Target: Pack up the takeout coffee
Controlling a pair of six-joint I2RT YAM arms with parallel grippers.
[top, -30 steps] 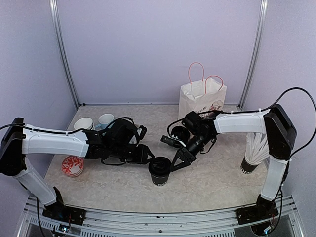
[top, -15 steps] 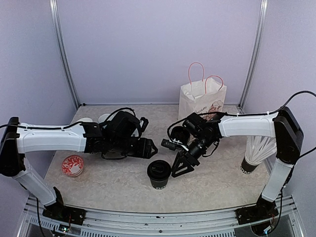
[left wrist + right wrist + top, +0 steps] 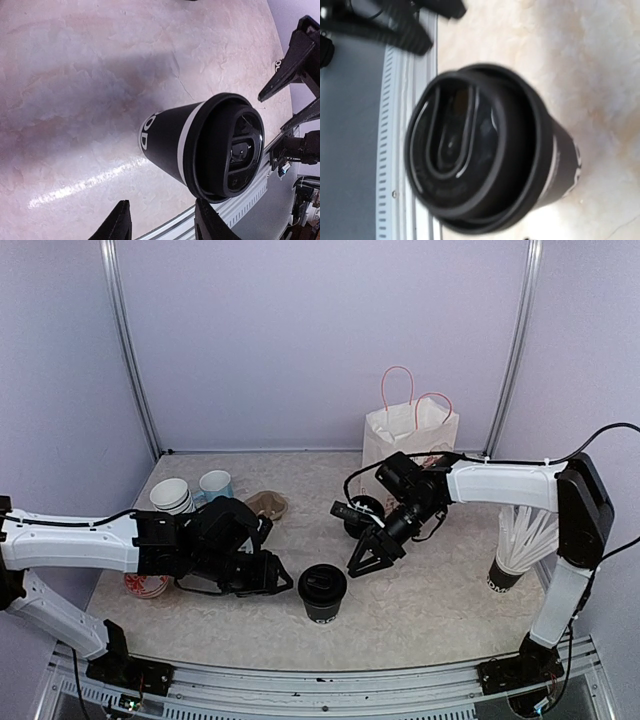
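Observation:
One takeout coffee [image 3: 322, 590] stands upright near the table's front middle, a black cup with a black lid; white lettering shows on it in the left wrist view [image 3: 200, 145]. It also fills the right wrist view [image 3: 480, 145]. My left gripper [image 3: 280, 580] sits low just left of it, open, its tips [image 3: 162, 225] short of the cup with nothing between them. Just right and behind the cup hangs my right gripper [image 3: 368, 558], fingers spread, not touching it. A second black cup [image 3: 362, 515] shows partly behind the right arm.
A white paper bag [image 3: 408, 440] with pink handles stands open at the back right. A stack of lidless cups [image 3: 170, 495], a light blue mug [image 3: 215, 483] and a brown object [image 3: 267, 504] sit back left. A red-patterned dish [image 3: 138, 585] lies under my left arm. A tall white stack [image 3: 515, 550] stands far right.
Both grippers have drawn away from the front cup, the left toward the near left, the right up and back. The cup stands free. The cups and mug at back left are uncovered.

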